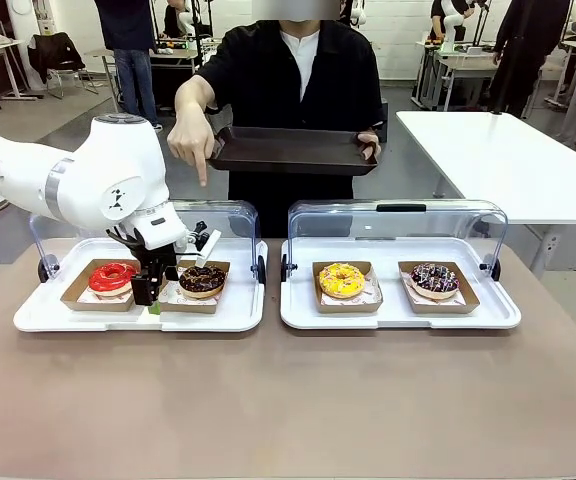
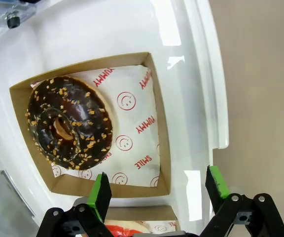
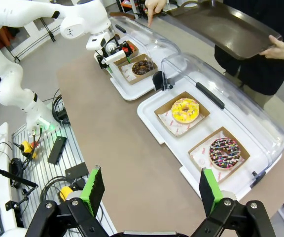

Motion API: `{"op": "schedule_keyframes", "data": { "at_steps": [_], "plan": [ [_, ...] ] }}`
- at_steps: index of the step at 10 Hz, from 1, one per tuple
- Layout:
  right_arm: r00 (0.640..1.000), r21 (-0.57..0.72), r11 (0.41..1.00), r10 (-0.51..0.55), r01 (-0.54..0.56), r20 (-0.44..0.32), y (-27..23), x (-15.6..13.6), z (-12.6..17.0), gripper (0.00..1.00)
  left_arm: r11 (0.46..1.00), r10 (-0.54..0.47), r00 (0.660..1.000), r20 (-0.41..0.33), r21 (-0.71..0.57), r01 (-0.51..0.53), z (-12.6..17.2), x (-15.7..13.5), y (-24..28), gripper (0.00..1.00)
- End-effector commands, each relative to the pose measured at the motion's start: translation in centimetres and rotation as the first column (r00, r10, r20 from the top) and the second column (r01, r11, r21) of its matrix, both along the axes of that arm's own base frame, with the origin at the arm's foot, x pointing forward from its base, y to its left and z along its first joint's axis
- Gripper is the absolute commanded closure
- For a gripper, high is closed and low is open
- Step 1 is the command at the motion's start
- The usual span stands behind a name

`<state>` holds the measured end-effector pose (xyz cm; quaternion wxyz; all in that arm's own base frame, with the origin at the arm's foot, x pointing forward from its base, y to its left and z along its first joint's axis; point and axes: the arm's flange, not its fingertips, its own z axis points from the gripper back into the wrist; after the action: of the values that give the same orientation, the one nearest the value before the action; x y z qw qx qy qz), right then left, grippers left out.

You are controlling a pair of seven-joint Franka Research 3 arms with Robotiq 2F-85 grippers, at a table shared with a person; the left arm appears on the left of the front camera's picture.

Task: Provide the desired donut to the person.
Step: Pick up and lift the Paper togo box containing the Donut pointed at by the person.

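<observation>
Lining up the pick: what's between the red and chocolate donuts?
The open left gripper hangs between the red donut and the chocolate donut, seen in the front view.

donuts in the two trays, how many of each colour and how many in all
red donut: 1
chocolate donut with nut bits: 1
yellow donut: 1
chocolate donut with coloured sprinkles: 1
total: 4

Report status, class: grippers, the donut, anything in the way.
Left gripper open, low beside the chocolate donut, not gripping. Right gripper open, high over the table. Person's hand points down toward it; lid raised.
</observation>
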<state>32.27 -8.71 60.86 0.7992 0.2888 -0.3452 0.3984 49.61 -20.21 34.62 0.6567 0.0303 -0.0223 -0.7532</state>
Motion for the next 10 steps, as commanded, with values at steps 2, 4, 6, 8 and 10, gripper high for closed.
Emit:
{"op": "schedule_keyframes", "data": {
  "at_steps": [2, 4, 6, 8, 10],
  "plan": [
    [1.000, 0.026, 0.999, 0.018, -0.018, 0.019, 0.1, 0.4, 0.0, 0.00, 0.999, 0.035, 0.999, 0.002, 0.015, -0.035, -0.6, 1.2, 0.0, 0.00],
    [1.000, 0.026, 0.999, 0.018, -0.018, 0.019, 0.1, 0.4, 0.0, 0.00, 0.999, 0.047, 0.999, -0.008, 0.015, -0.047, -1.0, 1.7, 0.2, 0.00],
    [1.000, 0.026, 0.999, 0.018, -0.018, 0.019, 0.1, 0.4, 0.0, 0.00, 0.998, 0.058, 0.998, -0.009, 0.014, -0.058, -1.5, 2.0, 0.4, 0.00],
    [1.000, 0.026, 0.999, 0.018, -0.018, 0.019, 0.1, 0.4, 0.0, 0.00, 0.998, 0.055, 0.998, -0.008, -0.008, -0.055, -1.5, 2.2, 0.4, 0.16],
    [1.000, 0.026, 0.999, 0.018, -0.018, 0.019, 0.1, 0.4, 0.0, 0.00, 0.999, 0.052, 0.999, -0.015, -0.009, -0.053, -1.4, 2.1, 0.4, 0.33]
  ]
}}
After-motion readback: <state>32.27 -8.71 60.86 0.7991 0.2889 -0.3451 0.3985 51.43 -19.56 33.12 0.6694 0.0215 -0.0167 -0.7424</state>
